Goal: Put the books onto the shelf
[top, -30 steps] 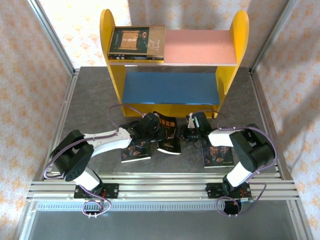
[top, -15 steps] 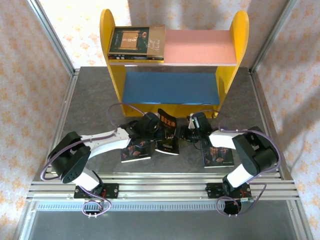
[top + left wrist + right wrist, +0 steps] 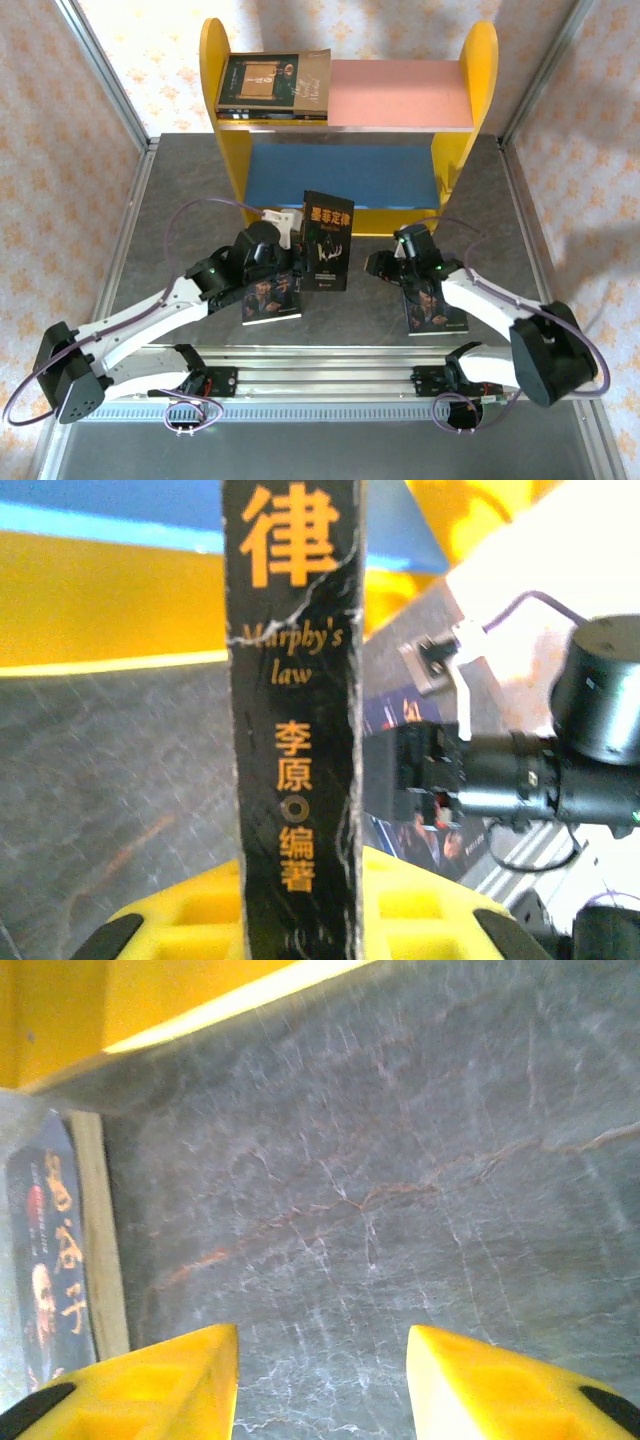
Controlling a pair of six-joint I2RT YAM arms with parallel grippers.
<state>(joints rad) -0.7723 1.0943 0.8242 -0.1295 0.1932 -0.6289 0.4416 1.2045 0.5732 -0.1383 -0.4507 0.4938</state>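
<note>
Nearest the arm bases, two books lay flat on the grey marbled worktop (image 3: 170, 210). The left dark paperback (image 3: 268, 300) was partly under the left arm, and the right dark paperback (image 3: 437, 310) was under the right forearm. Neither was gripped, so both were left to do

Just beyond, the left fingers (image 3: 195, 915) were clamped on the black paperback w/ orange characters (image 3: 328, 240). They held it upright & clear of the worktop, in front of the shelf's lower tier, not yet on either board. The right fingers (image 3: 170, 1380) stood apart w/ nothing betw them & bare worktop beneath. That arm's tip hovered just right of the held book

Farthest back stood the small two-tier shelf w/ yellow rounded sides (image 3: 482, 70), pink upper board (image 3: 400, 92) & blue lower board (image 3: 340, 175). At the left end of the pink board a green-and-tan-brown paperback sat on a dark-spined paperback. The blue board carried no book. My read: two shelved, one in the air, two to go, so approx under halfway

Only the top view gave the whole layout & the shelf count. The left wrist view showed the grip close up: book edge-on betw the yellow fingers, "Murphy's law" legible, white wear along the edge, & the right arm's black wrist unit (image 3: 520, 780) opposite. The right wrist view made the finger gap plain, too small to judge from above. It also caught a dark book cover w/ orange characters (image 3: 50, 1260) at its left border; couldn't tell which book
</note>
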